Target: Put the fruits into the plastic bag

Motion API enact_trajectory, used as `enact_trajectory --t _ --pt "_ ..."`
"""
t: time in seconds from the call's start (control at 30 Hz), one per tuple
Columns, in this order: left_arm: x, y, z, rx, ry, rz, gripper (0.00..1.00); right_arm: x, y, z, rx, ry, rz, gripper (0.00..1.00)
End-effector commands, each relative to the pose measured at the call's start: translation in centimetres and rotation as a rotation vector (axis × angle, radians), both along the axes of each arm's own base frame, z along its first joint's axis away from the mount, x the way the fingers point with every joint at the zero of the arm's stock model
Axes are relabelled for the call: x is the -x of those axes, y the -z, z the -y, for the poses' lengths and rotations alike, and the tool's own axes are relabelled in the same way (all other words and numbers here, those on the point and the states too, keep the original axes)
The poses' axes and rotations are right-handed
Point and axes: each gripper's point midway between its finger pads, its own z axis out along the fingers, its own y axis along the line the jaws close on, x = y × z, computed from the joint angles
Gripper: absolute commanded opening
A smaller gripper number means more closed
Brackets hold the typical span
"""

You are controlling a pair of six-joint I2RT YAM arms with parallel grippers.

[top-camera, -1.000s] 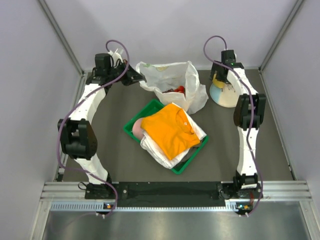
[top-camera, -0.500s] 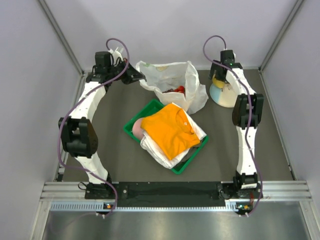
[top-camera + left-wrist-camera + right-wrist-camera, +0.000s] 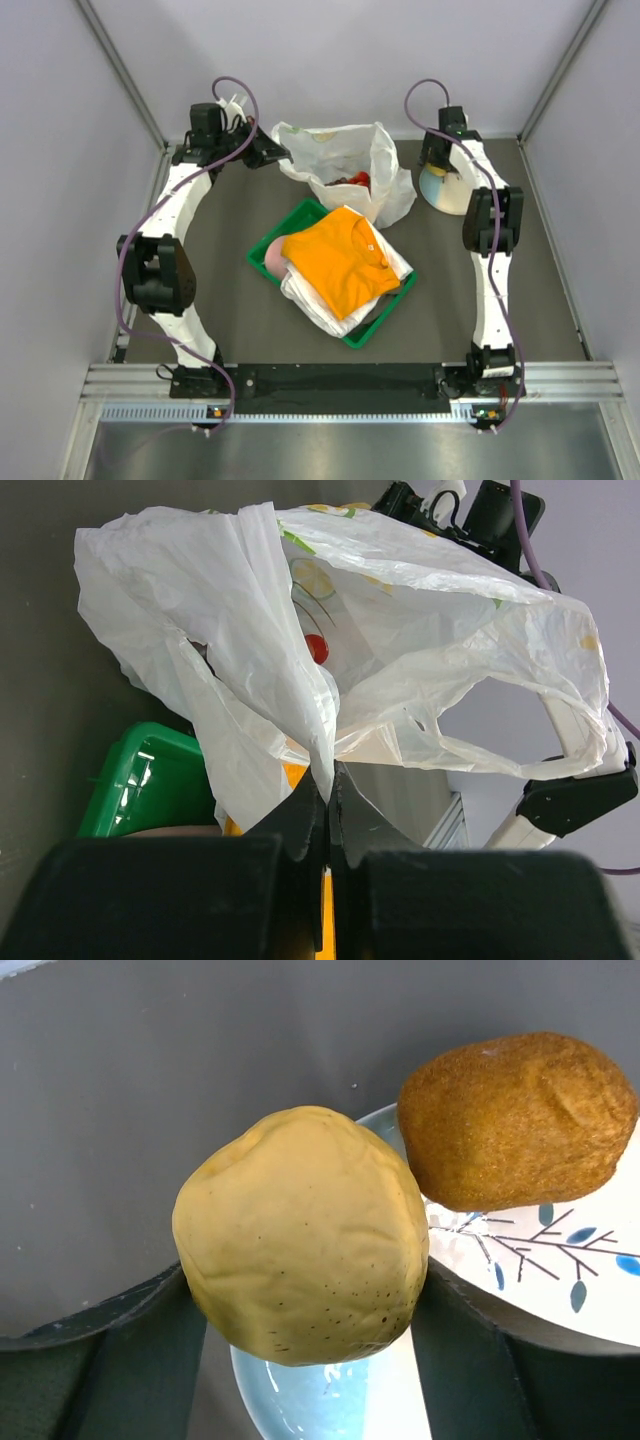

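The left gripper is pinching the bag by its rim at 12 o'clock on the table, red fruits lying inside. At 2 o'clock the right gripper is straddling the pear at the edge of the plate, a brown fruit sitting at the pear's 2 o'clock; whether it is clamping the pear I cannot tell

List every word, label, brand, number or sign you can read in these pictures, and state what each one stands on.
No readable text in any view.
plastic bag: printed citrus slices only, no lettering.
plate: branch-and-leaf pattern only, no lettering.
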Motion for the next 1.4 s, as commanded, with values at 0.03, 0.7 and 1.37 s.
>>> enact_trajectory --t 0.03,0.7,1.37 --pt "-0.3 -1.4 -0.1 0.002 0.009 0.055 0.0 -1.4 -4.4 0.3 -0.015 -0.013 0.122 0.64" --pt "0.3 -1.8 0.2 0.036 0.01 0.066 0.0 2.3 -19.1 -1.5 -0.099 -0.098 0.423 0.44" --pt "1.1 -2.1 0.9 0.054 0.039 0.077 0.0 9.7 -35.5 -6.3 -0.178 -0.32 0.741 0.4"
